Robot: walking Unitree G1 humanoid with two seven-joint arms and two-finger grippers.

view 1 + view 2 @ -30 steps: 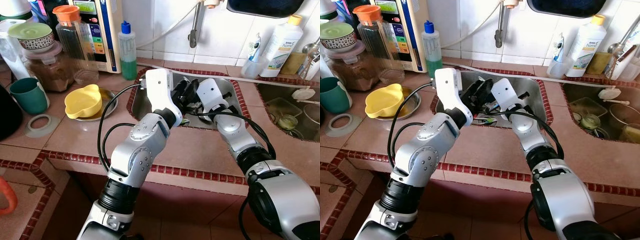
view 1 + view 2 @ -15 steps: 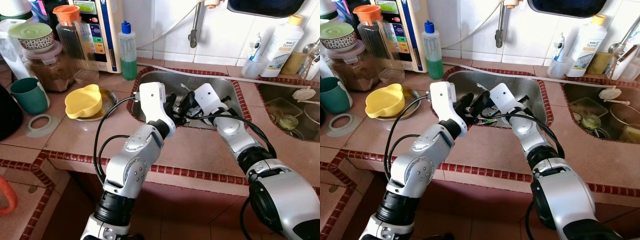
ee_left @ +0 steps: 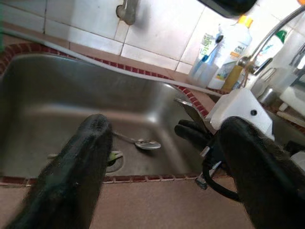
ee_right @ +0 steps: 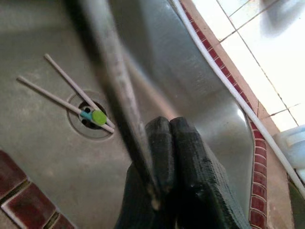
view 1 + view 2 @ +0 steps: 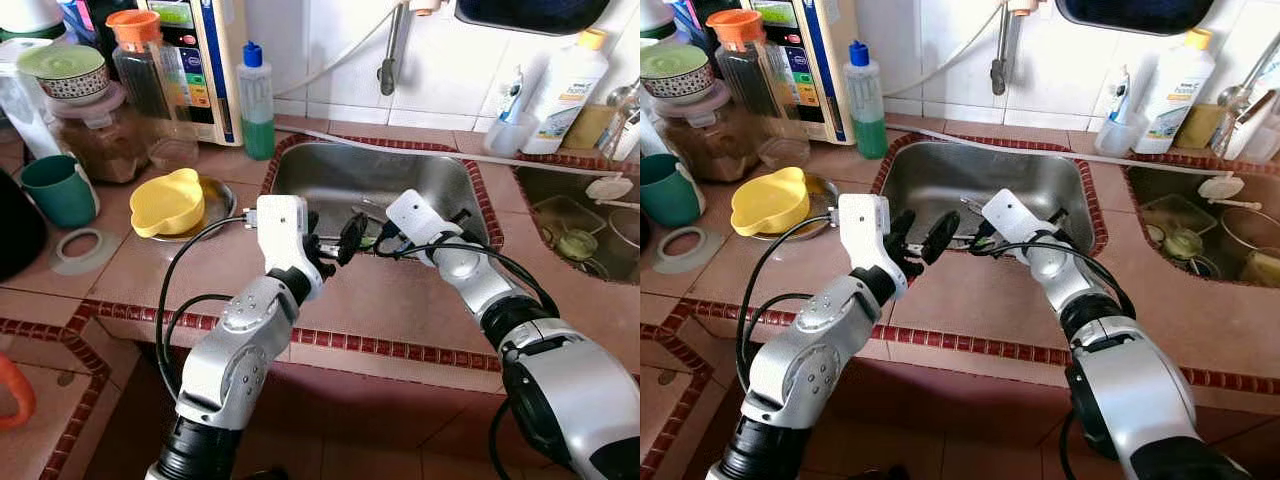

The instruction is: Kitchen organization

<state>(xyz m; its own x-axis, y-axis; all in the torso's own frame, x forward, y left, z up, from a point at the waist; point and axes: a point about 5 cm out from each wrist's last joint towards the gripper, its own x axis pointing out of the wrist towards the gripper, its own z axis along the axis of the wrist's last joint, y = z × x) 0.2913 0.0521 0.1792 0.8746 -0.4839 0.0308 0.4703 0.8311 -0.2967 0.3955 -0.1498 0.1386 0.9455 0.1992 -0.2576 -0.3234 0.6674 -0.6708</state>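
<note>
The right claw (image 4: 170,126) has its two black fingers pressed together, clamped on one thin grey metal utensil (image 4: 112,71). The utensil is a long, narrow, dull steel stem, and the left wrist view shows a flatter end rising above the fingers. It hangs in the air over the front edge of the steel sink (image 5: 420,180), clear of the basin floor. What kind of utensil it is cannot be told.

The left claw (image 5: 335,245) sits just at 9 o'clock of the right one, over the tiled worktop (image 5: 400,300) at the sink's front rim. Its two fingers stand well apart and hold nothing.

Two pale chopsticks (image 4: 62,90) lie on the sink floor with their ends across the one round drain (image 4: 93,117), which has a small green and blue piece in it. One metal spoon (image 3: 143,142) also lies on the basin floor near the drain.

On the worktop at 9 o'clock of the sink, one yellow bowl (image 5: 168,203) rests in one metal dish (image 5: 222,200), with one teal cup (image 5: 58,188) farther out. One green soap bottle (image 5: 256,105) stands at 11 o'clock of the sink, and one white bottle (image 5: 565,90) at 2 o'clock.
</note>
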